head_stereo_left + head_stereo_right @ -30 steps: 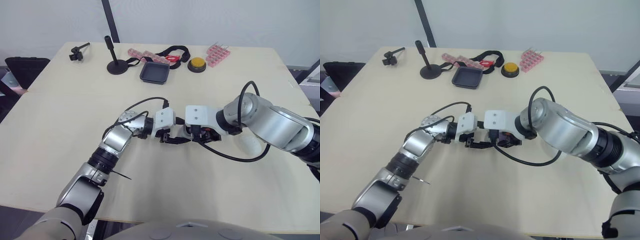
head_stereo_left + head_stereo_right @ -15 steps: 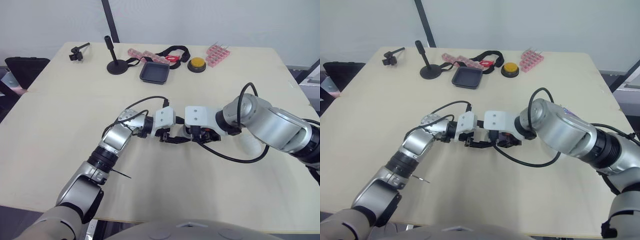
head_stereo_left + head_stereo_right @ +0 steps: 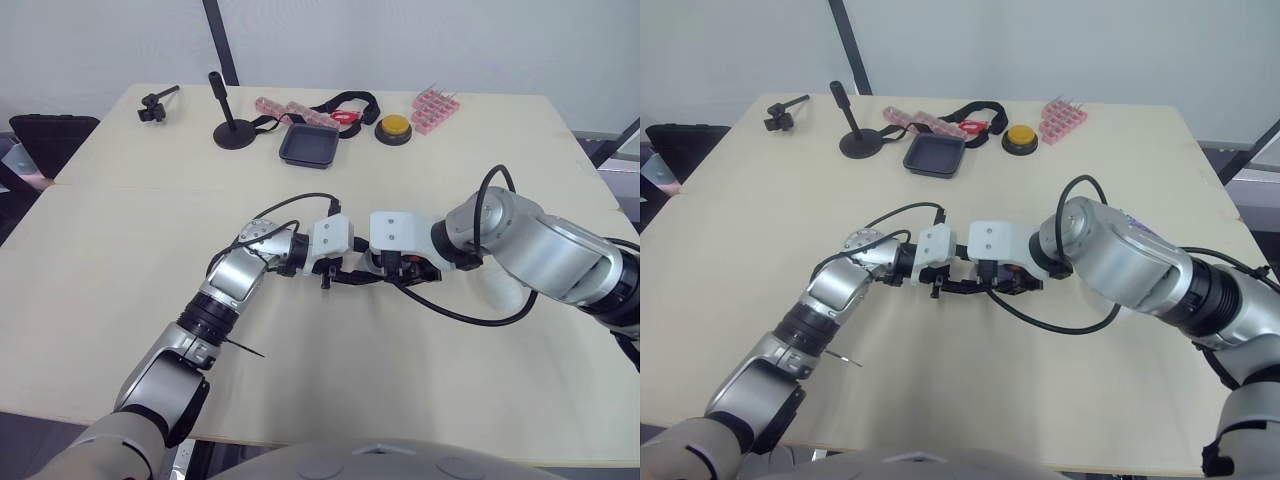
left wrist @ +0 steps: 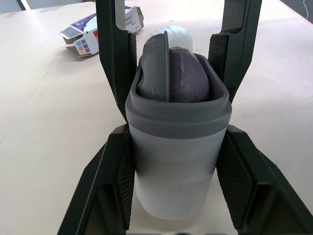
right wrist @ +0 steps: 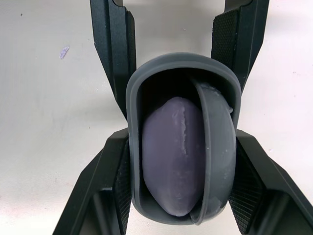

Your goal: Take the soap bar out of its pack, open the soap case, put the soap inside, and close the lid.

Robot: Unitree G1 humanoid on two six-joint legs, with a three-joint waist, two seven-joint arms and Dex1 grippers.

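Where left hand grips, case holds soap.

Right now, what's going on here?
Both end effectors are clamped on the soap case at mid-table: the left end effector around its pale body, the right end effector near its grey mouth. The purple soap bar sits inside. A grey piece, likely the lid, stands tilted in the opening, so it isn't closed. The opened pack lies apart on the table.
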